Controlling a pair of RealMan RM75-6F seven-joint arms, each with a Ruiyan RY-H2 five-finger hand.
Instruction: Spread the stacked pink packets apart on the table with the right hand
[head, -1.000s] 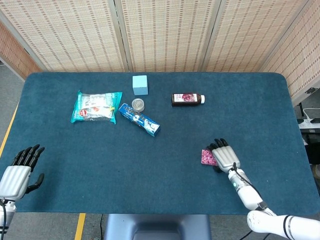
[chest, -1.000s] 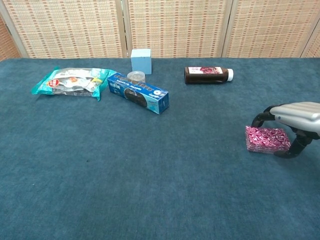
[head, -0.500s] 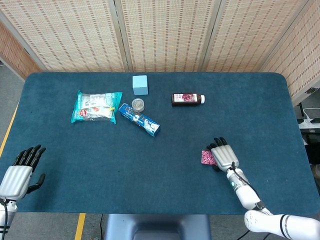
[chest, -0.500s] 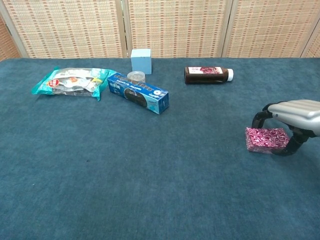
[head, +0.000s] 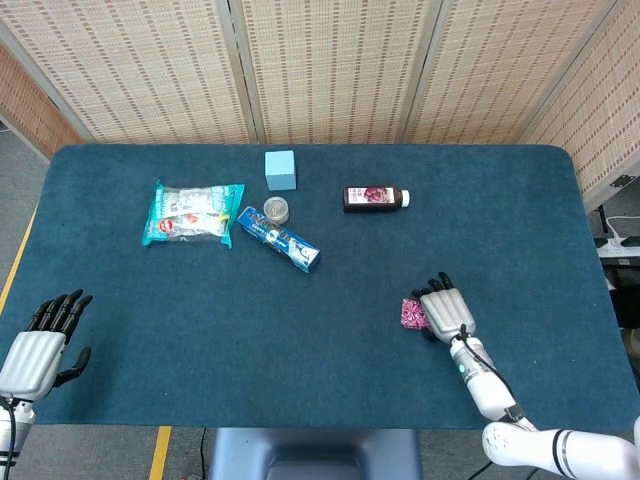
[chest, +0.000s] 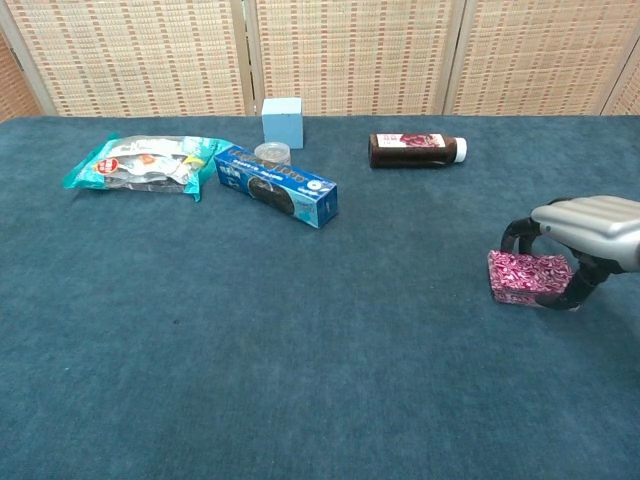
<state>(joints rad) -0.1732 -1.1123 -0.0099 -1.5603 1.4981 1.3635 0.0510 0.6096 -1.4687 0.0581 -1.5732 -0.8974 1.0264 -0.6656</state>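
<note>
One stack: pink packets (chest: 528, 275) right of the middle of the blue surface (chest: 300, 350), well apart from the other items.
Right hand: right hand (head: 447, 310) sits over the stack; in the chest view the fingers (chest: 514, 232) curl down on the far side and the thumb on the near right side, so the stack looks pinched between them and tipped up a little.
Left hand: left hand (head: 40, 345) at the near left corner, fingers apart, holding nothing.
Step in hand: judged as the start of the spread; packets still in one pile, none separated yet.
Next move: likely needs the top packets slid or peeled sideways off the pile onto bare surface; light pressure, or the whole stack moves as one.
Risk: stack closer to the right edge than to the left, so spreading toward the middle seems safer.
Writing: pink packets show a red-white pattern, no text legible.
Other labels: dark bottle (head: 375, 197) has a pink label, blue box (chest: 276, 185) and teal snack bag (chest: 138, 163) carry print; all too small to read.
Also there: light blue cube (head: 280, 169), small round tin (head: 275, 210).
</note>
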